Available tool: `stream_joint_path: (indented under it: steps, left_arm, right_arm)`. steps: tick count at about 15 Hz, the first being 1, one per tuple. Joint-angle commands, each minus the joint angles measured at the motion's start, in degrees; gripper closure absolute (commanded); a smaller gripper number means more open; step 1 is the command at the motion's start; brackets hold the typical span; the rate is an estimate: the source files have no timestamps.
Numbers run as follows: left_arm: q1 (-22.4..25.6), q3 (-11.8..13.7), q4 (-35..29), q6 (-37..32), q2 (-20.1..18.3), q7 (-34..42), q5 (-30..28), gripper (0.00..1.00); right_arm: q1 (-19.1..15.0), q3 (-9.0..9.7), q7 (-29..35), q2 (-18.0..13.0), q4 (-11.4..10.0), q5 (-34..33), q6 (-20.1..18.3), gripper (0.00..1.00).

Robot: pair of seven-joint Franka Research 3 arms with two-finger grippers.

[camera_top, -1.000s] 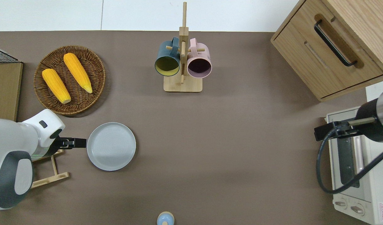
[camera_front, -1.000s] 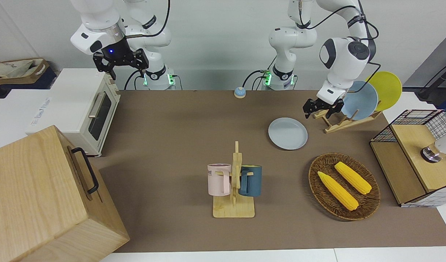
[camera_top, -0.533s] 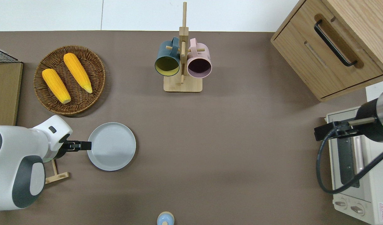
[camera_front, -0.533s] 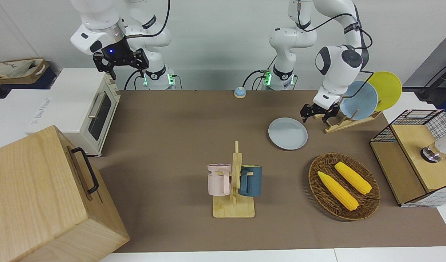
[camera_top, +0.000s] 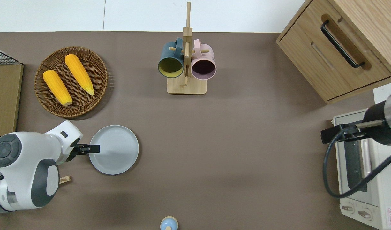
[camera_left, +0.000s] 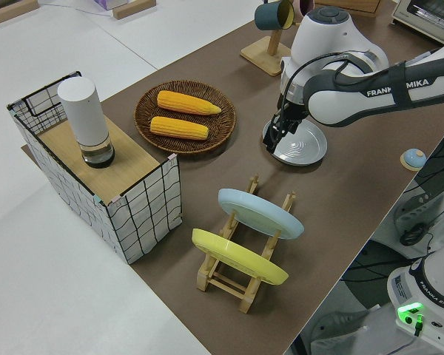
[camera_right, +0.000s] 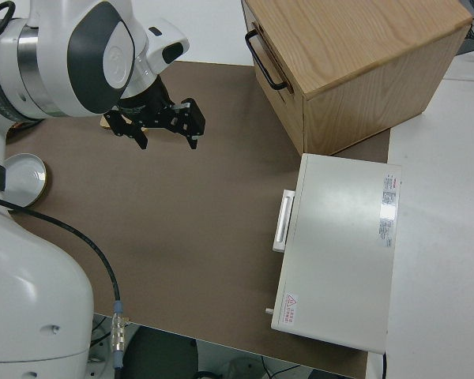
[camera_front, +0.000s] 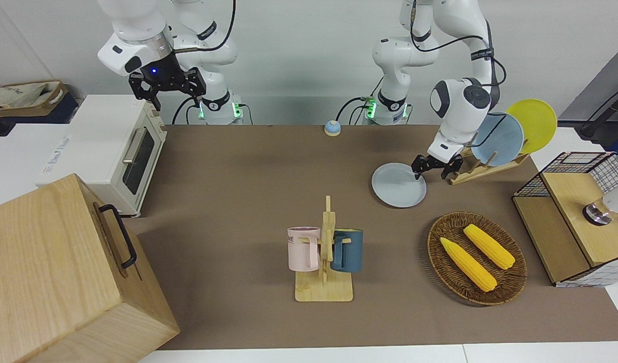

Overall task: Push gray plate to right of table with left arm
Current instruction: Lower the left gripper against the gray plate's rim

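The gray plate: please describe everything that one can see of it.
The gray plate is round, pale gray-blue and matte, with a low raised rim. It lies flat and empty on the brown table, nearer to the robots than the basket. The left gripper is over its rim at the left arm's end.

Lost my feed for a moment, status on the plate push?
Left tool still coming down above gray plate rim, left arm's end. Right arm parked, tool open. Plate flat on table. Path toward the right arm's end shows only bare table.
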Motion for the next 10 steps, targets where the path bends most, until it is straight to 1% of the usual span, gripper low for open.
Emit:
stream_joint_path:
  steps: [1,3,7,8,9,10]
  left_arm:
    - [0.16,-0.08,-1.4,3.72,1.85,0.34,-0.71,0.0]
    - [0.16,-0.08,-2.01,5.21,2.73,0.34,-0.71,0.0]
    - [0.16,-0.08,-2.02,5.22,2.99,0.25,-0.71,0.03]
    - [0.16,-0.08,-2.02,5.22,3.26,0.25,-0.71,0.09]
    - [0.07,-0.17,-2.02,5.22,3.61,0.25,-0.71,0.2]
    - [-0.1,-0.17,-2.02,5.22,3.61,-0.1,-0.71,0.35]
  right_arm:
    - [-1.07,0.92,0.66,-0.14,0.53,0.25,-0.89,0.017]
    - [-1.07,0.92,0.75,-0.14,0.53,0.25,-0.89,0.017]
    - [-1.15,0.92,0.66,-0.14,0.53,0.25,-0.89,0.017]
    - [-1.07,0.92,0.75,-0.14,0.53,0.25,-0.89,0.017]
    - [-1.07,0.92,0.75,-0.14,0.53,0.25,-0.89,0.017]
    - [-1.15,0.92,0.66,-0.14,0.53,0.25,-0.89,0.017]
